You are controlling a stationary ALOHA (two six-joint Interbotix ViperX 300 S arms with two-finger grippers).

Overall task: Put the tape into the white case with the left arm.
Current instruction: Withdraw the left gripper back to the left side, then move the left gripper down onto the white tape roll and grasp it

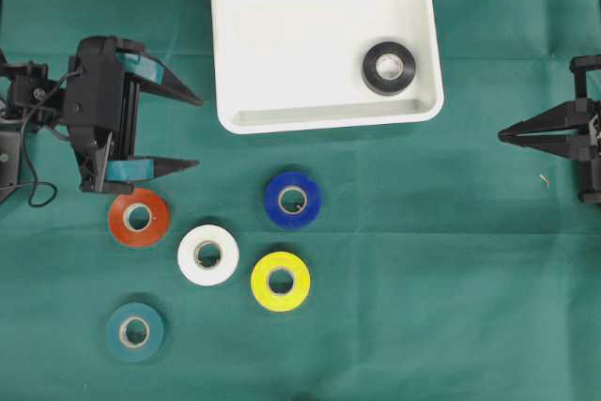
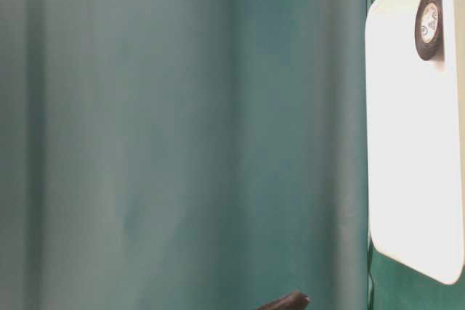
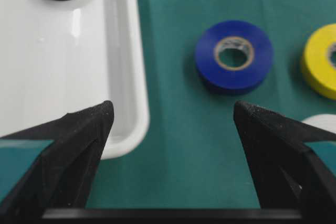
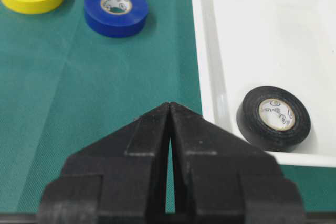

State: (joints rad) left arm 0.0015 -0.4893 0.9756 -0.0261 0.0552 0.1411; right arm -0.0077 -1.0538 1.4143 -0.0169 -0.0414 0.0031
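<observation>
Case point(image 1: 282, 35): white tray at the table's point(image 1: 451, 260) far edge, near the middle. Black tape point(image 1: 389, 68) lies flat inside, in its near right corner, close to the rim.

Left gripper point(image 1: 194, 131): teal-banded, at the left edge, fingers spread wide, holding nothing, just above the orange tape point(image 1: 138, 218).

Right gripper point(image 1: 501, 135): all black, at the right edge, fingers closed together, holding nothing.

Loose rolls on the cloth, all flat: blue tape point(image 1: 292, 199), white tape point(image 1: 208, 254), yellow tape point(image 1: 280, 281), teal tape point(image 1: 134, 331) near the left front corner.
</observation>
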